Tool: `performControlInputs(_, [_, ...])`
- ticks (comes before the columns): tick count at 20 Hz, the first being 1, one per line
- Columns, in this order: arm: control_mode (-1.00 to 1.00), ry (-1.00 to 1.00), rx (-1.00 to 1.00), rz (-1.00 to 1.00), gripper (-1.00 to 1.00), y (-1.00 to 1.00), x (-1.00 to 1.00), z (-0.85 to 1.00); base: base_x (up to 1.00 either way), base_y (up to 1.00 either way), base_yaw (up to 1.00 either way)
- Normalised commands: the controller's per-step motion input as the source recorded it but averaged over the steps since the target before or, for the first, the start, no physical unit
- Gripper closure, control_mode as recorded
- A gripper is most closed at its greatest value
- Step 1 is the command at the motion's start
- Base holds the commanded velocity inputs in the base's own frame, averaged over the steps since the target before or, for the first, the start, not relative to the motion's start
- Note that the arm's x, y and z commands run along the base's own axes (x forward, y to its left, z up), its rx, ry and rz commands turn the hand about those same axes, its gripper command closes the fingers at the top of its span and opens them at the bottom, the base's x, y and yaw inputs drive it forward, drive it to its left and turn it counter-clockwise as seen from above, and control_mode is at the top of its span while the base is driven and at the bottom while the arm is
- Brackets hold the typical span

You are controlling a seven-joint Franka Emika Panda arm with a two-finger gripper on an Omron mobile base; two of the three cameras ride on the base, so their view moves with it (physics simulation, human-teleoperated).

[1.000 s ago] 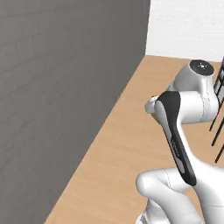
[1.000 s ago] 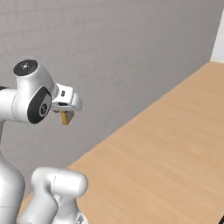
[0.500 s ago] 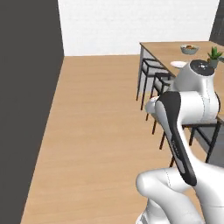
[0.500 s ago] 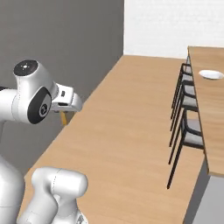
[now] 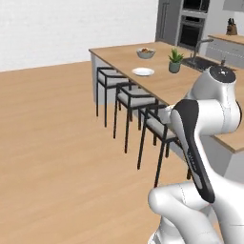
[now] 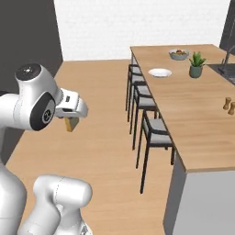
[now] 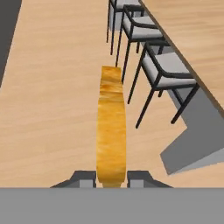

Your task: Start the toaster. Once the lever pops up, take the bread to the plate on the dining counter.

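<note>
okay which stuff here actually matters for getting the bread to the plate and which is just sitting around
Job:
bread, clamped edge-on in the gripper
plate
dining counter

Lying about:
fruit bowl
potted plant
chairs
two small shakers
faucet

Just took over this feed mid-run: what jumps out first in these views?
The tool is shut on the bread, held edge-on over bare wood floor. To the right runs the dining counter with dark stools along its near side. The white plate sits toward its far end, near a fruit bowl and potted plant.
</note>
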Motion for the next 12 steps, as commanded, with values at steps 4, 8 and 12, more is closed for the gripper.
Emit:
performControlInputs(4, [1.00,0.00,0.00,0.00,1.00,0.00,0.00,0.00,0.72,0.57,-0.32])
performControlInputs(8, [1.00,0.00,0.00,0.00,1.00,0.00,0.00,0.00,0.72,0.64,-0.31])
performControlInputs(12, [1.00,0.00,0.00,0.00,1.00,0.00,0.00,0.00,0.65,0.67,-0.32])
